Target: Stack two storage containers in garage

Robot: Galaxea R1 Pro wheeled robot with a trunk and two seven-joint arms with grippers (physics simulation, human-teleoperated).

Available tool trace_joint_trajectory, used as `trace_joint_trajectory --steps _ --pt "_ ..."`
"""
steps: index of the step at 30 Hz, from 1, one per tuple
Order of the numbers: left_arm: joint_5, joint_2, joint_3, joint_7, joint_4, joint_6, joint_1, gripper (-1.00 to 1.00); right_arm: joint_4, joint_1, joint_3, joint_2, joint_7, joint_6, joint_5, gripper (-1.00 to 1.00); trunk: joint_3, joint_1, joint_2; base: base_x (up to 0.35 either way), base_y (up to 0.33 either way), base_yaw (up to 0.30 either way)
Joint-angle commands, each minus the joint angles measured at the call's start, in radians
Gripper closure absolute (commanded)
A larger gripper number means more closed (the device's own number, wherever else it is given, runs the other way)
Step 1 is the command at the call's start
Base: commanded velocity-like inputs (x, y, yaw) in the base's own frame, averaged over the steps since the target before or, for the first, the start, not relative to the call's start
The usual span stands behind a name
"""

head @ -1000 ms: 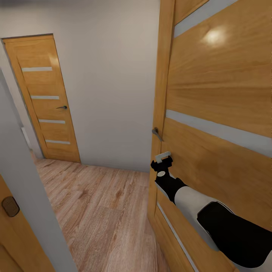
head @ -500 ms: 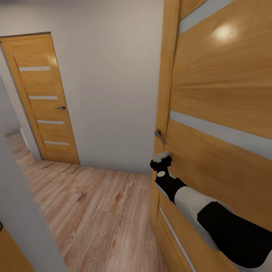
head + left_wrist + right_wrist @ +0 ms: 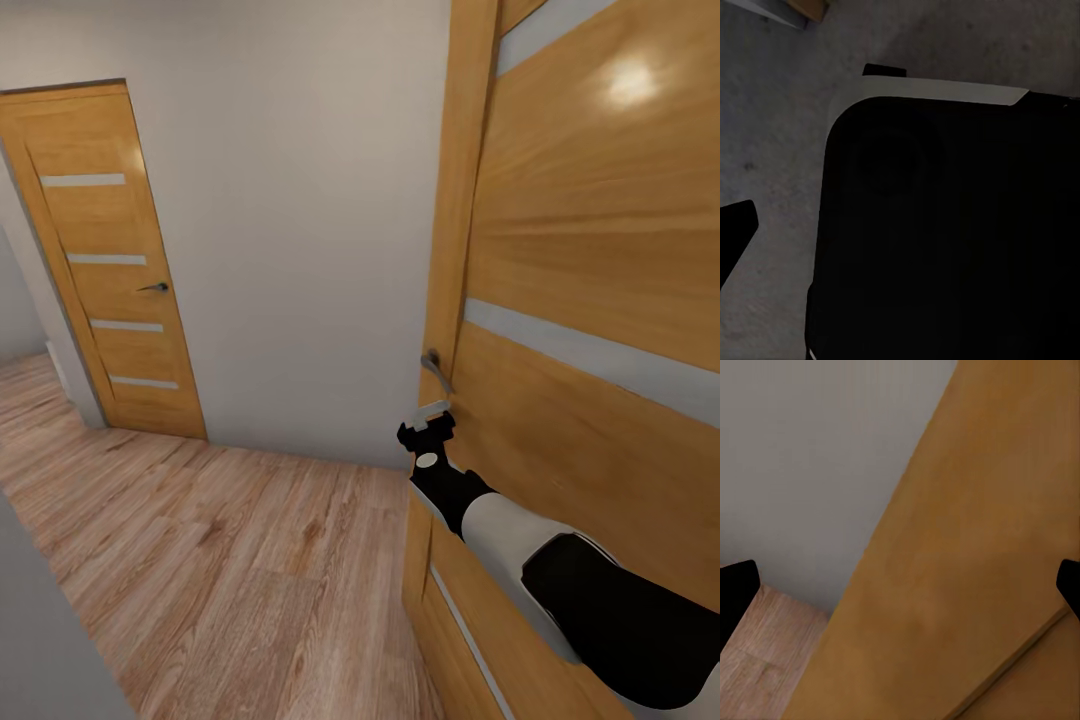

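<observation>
Hand on the right arm [image 3: 428, 428] reaches toward a glossy honey-wood door [image 3: 590, 280] with pale inset strips, just below its grey lever handle [image 3: 434, 369]; the right wrist view shows its dark fingertips [image 3: 735, 589] spread wide apart. Left hand: state cannot be told (its wrist view shows a black rounded housing [image 3: 945, 232]). Beyond: matte grey wall [image 3: 290, 200], wood-plank floor [image 3: 230, 560], second matching door [image 3: 105, 260]. No containers are visible here.

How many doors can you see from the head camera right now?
2. One closed door stands across the hallway at the left, set in the far wall. One open door is close on the right, with the right gripper just below its handle.
</observation>
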Motion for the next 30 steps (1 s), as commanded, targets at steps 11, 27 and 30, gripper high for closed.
trace_joint_trajectory --steps 11,27,30 --pt "0.008 0.000 0.001 -0.001 -0.001 -0.002 0.000 -1.00 0.002 -0.001 -0.002 -0.027 -0.006 -0.005 -0.006 -1.00 -0.001 0.000 0.000 0.001 0.000 0.000" --pt "0.008 0.000 0.001 -0.001 -0.001 -0.002 0.000 -1.00 0.002 -0.002 -0.003 -0.176 -0.007 -0.014 -0.004 -1.00 -0.001 0.000 0.000 0.000 0.000 0.000" --pt "0.008 0.000 0.001 -0.001 -0.001 -0.002 0.001 -1.00 0.002 -0.002 -0.003 -0.211 -0.008 -0.015 -0.005 -1.00 -0.001 0.000 0.000 0.000 0.000 0.000"
